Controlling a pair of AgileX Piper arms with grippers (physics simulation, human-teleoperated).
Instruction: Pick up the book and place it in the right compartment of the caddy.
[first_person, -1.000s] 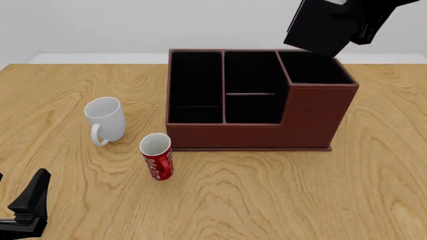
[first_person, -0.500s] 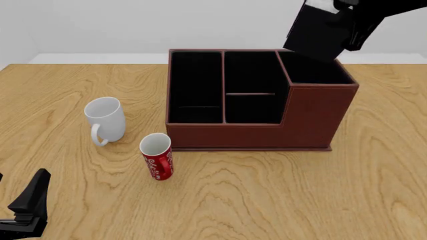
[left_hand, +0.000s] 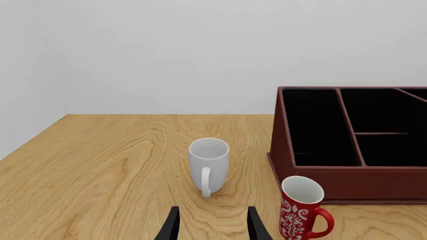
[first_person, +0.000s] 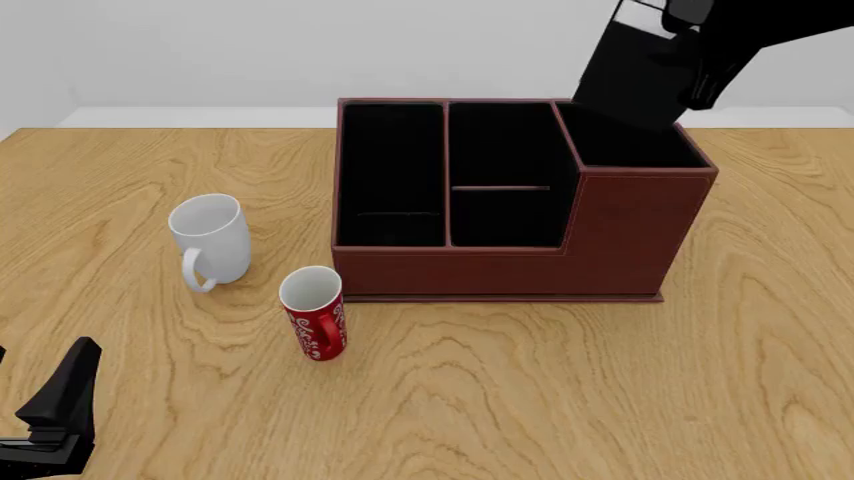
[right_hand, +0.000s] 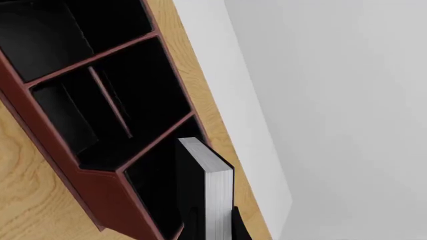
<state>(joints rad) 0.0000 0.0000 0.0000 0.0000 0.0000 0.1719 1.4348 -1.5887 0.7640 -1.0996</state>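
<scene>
Wooden table (first_person: 561, 390) | right hand (first_person: 687, 60) grips book (first_person: 634, 75) | above caddy (first_person: 627, 240)

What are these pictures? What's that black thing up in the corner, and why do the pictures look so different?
It's a pretend robot inside a computer, with two arms. One picture looks down at the whole wooden table. The other two come from little cameras on each arm's wrist.

The right gripper is pinching a thick black book, holding it above the tall end pocket, the right compartment, of the brown caddy. The book isn't inside yet.

The left gripper holds nothing; its fingers are apart, low near the table.

On the table, beside the caddy, stand a white mug and a red cup. The left wrist picture shows the red cup has a handle.
</scene>
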